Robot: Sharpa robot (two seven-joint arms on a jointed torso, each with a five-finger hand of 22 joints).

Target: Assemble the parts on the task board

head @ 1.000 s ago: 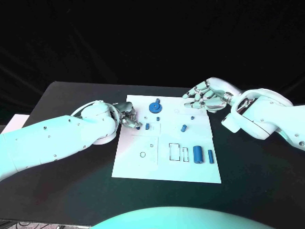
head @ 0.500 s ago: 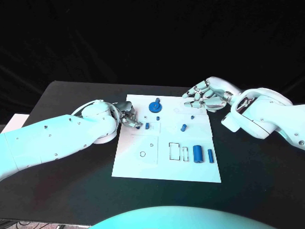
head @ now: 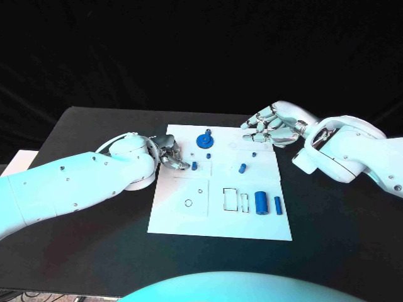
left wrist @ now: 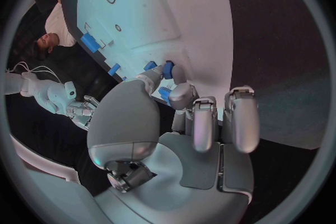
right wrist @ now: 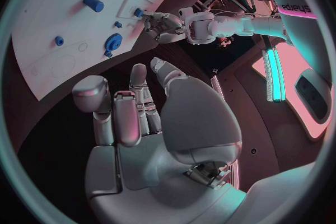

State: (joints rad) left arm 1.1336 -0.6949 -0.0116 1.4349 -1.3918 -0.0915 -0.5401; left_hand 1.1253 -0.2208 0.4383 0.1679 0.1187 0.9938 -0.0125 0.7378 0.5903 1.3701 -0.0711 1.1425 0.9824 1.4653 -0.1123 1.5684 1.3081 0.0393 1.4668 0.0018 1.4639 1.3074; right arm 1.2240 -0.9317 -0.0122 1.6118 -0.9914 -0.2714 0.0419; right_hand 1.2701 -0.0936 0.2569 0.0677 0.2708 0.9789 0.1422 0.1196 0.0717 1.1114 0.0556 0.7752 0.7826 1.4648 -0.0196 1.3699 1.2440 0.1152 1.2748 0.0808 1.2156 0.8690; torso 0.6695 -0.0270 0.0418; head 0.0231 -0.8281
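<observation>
While the small blue part is sitting near the left edge of the task board, the left hand is pinching it between its fingertips, with the other fingers curling in beside; the step in hand is probably seating or lifting this piece, so the pinch is wanting to stay square and low, the part kept upright over its place; the blue gear is standing just beyond, close enough to be knocked; the right hand is hovering over the board's far right corner, fingers loosely curled and holding nothing; between the hands the board's middle is lying open; the black table is offering free room leftward for withdrawing.
</observation>
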